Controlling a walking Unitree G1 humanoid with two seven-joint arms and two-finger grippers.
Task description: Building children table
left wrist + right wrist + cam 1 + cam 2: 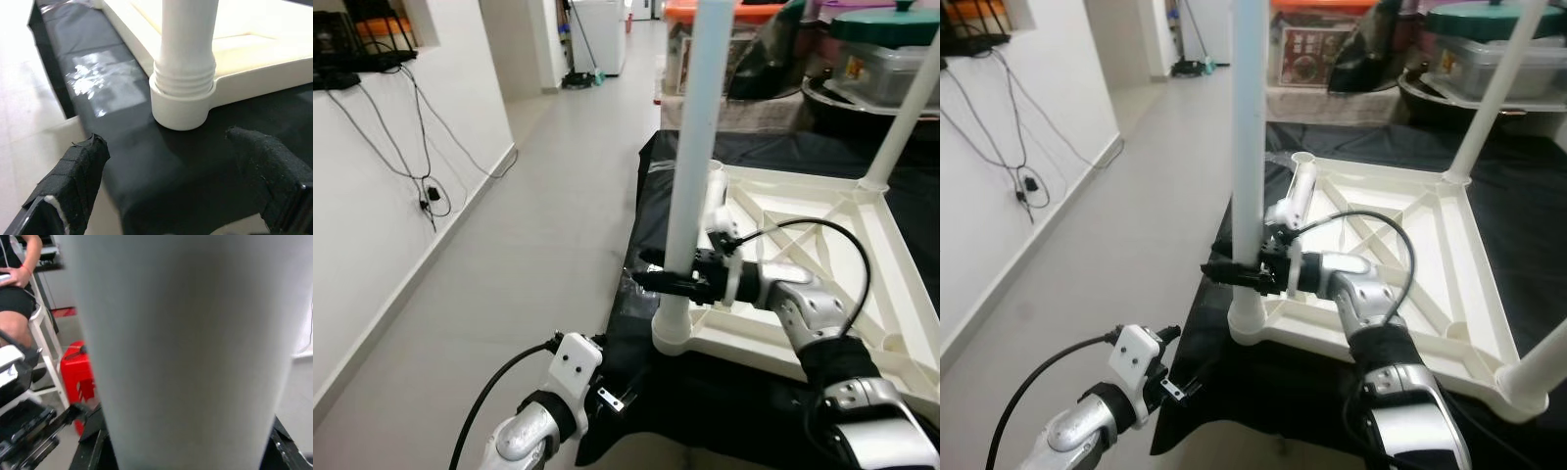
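Right gripper [1234, 272] is clamping the upright white leg [1250, 147] at frame centre; upturned table top [1410, 284] is lying right, left gripper [1170, 377] hanging lower left.

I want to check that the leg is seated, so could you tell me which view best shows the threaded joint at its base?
The left wrist view: the threaded joint sits close and sharp in its socket. Both eye views show it small below the right gripper; the right wrist view shows blank leg.
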